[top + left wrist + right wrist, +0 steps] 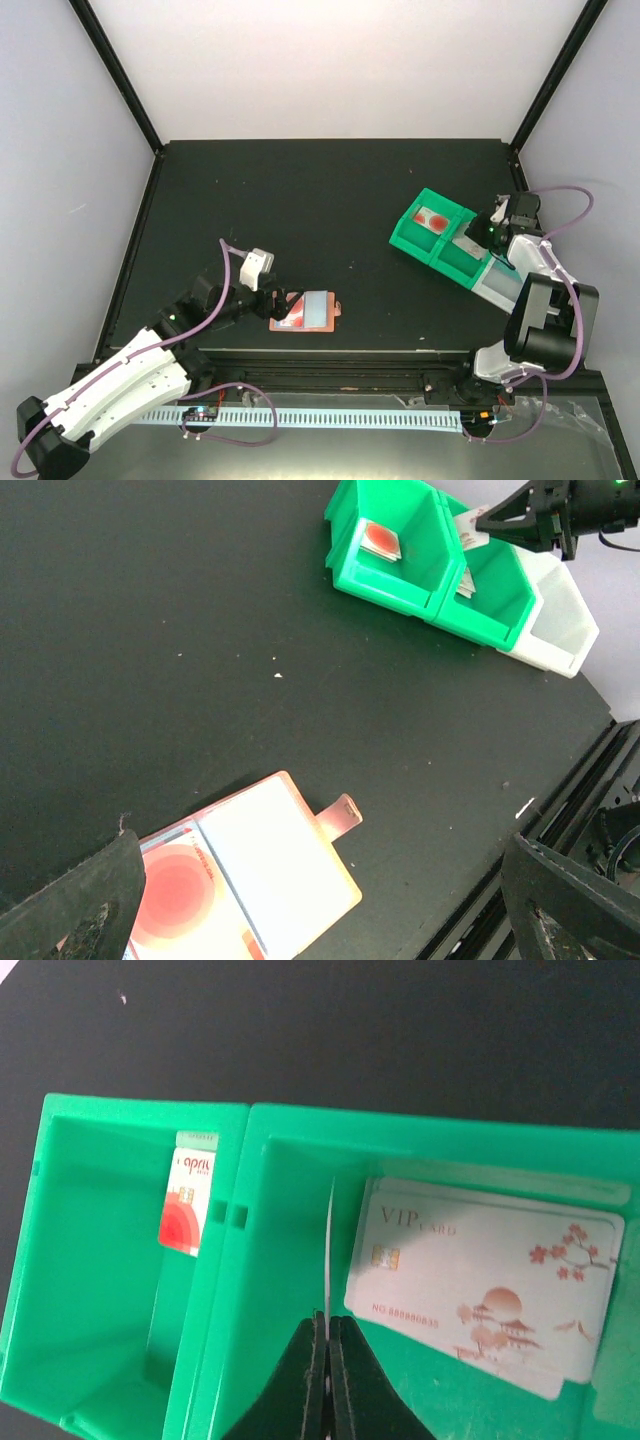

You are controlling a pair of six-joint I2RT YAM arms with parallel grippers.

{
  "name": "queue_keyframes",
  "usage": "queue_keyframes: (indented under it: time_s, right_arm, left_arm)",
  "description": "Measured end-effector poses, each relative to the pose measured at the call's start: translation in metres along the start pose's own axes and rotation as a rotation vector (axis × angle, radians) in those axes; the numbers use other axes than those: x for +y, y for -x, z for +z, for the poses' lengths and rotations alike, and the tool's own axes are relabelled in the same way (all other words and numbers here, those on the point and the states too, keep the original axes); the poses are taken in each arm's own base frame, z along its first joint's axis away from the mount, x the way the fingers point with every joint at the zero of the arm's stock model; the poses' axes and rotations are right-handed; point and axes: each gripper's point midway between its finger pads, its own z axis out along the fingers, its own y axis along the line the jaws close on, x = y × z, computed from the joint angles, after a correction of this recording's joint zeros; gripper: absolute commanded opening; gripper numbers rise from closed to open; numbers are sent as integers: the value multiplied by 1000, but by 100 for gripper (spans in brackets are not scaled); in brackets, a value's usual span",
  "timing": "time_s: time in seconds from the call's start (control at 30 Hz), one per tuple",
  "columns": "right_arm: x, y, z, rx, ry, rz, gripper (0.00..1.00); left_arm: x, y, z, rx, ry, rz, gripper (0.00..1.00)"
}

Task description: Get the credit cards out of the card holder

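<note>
Right gripper (pixel 327 1325) pressed tight on thin card (pixel 328 1245). Card stands on edge, points down into green bin (pixel 420 1155), just beside VIP card (pixel 480 1280) lying there. Red-and-white card (pixel 187 1205) in left bin (pixel 90 1290). Card holder (pixel 270 860) lies open near front of table (pixel 300 200), long side left to right, red card (pixel 175 890) not yet out. Left gripper (pixel 280 298) spread wide right above it. Left arm much nearer.

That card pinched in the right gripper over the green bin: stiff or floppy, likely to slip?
Probably stiff: the card stands straight, edge-on, above the right gripper without sagging. Likely light, being so thin. Held only at one edge, it might pivot or slip.
</note>
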Motion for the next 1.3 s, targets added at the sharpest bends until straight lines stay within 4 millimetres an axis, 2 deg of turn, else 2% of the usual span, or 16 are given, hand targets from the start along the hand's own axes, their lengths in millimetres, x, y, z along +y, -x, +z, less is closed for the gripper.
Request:
queue_keyframes:
  time_s: [0.33,0.63,0.93,1.1,1.3]
  right_arm:
    - [-3,12,19,21,-15,13,11]
    - [-15,26,14,-16,-108,31,21]
    - [-31,22,9,-8,-203,114,35]
    - [-27,21,-3,-13,-207,143,36]
    - [-3,29,-40,-96,-121,119,36]
  left_arm:
    - [-1,-2,1,4,-12,-21,99]
    - [-1,-3,2,6,-11,-31,99]
    - [5,-11,10,51,13,-46,99]
    - [18,-23,15,71,57,-74,98]
    - [40,-38,25,120,153,-132,98]
